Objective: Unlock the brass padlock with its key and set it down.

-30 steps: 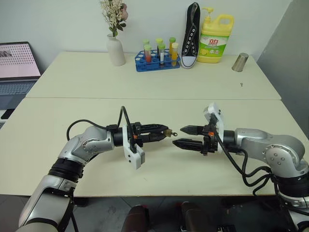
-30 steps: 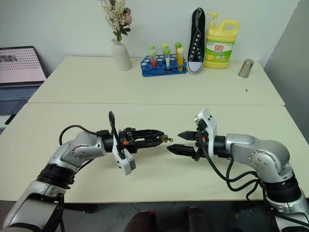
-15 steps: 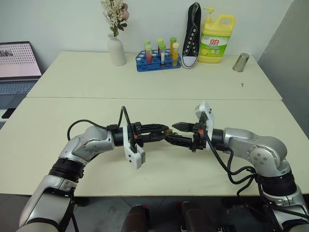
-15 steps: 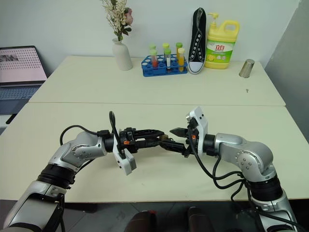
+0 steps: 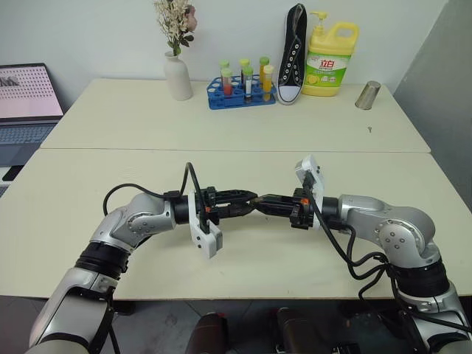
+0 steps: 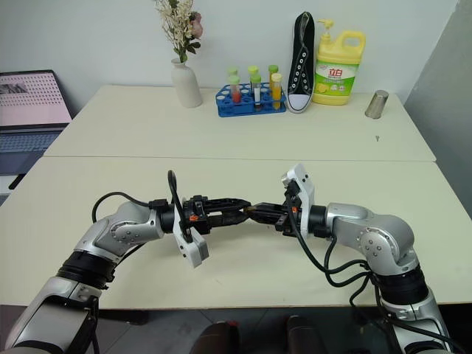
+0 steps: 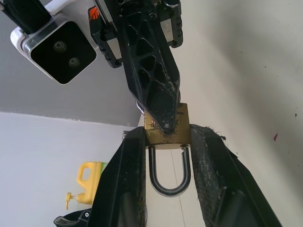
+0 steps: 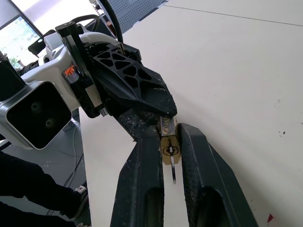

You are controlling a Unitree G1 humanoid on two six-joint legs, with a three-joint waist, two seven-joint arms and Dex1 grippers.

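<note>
The brass padlock (image 7: 165, 135) sits pinched between the fingers of my left gripper (image 5: 252, 205), its silvery shackle (image 7: 169, 182) hanging free behind the fingertips. That arm holds it level above the near table, pointing right. My right gripper (image 5: 260, 204) points left and meets it tip to tip. In the right wrist view its fingers (image 8: 142, 156) are closed on the padlock's brass body, whose keyhole end shows between them with the key sticking out of it. The key's blade runs toward the padlock body (image 8: 166, 124); I cannot tell how deep it sits.
Along the far table's back edge stand a white vase of flowers (image 5: 177, 77), a blue test-tube rack (image 5: 240, 92), a black shoe (image 5: 292, 51), a yellow detergent bottle (image 5: 330, 59) and a metal cup (image 5: 366, 95). A laptop (image 5: 26, 103) is at far left.
My right gripper moved left up to the padlock and its open fingers closed together at the padlock's end. The left gripper and the padlock stayed still.
</note>
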